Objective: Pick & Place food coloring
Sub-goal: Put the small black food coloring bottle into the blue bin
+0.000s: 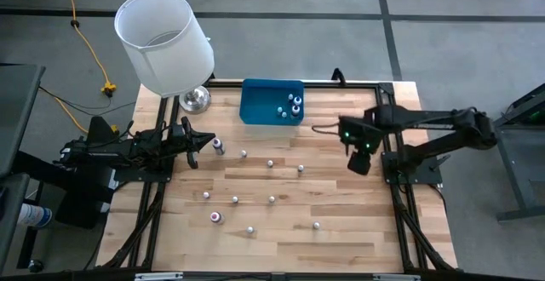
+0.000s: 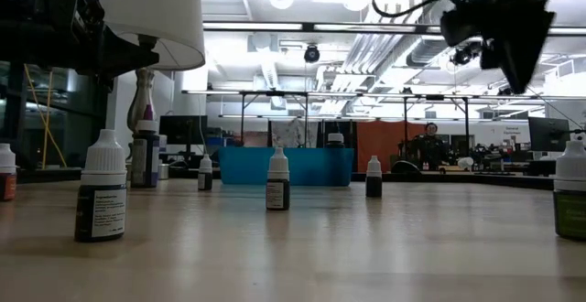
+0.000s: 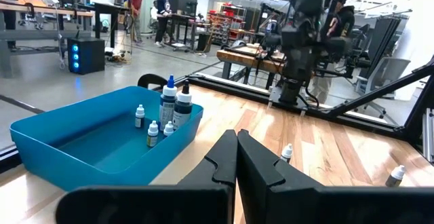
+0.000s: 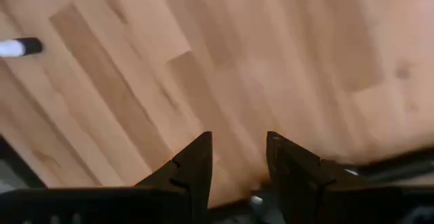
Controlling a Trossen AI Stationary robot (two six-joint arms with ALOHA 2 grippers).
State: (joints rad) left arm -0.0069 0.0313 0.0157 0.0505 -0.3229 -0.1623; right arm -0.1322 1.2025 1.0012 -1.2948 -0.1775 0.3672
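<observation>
Bottles [image 1: 272,199] stand scattered near the blue tray [image 1: 255,111]. Right pincer [image 1: 359,163] (spread, empty): move sideways toward the bottles. Left pincer [image 1: 197,146]: pressed together.

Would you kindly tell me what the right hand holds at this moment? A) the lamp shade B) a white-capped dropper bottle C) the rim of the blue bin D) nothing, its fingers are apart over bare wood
D: the right hand shows a clear gap between its fingers with only the wooden table beneath.
</observation>
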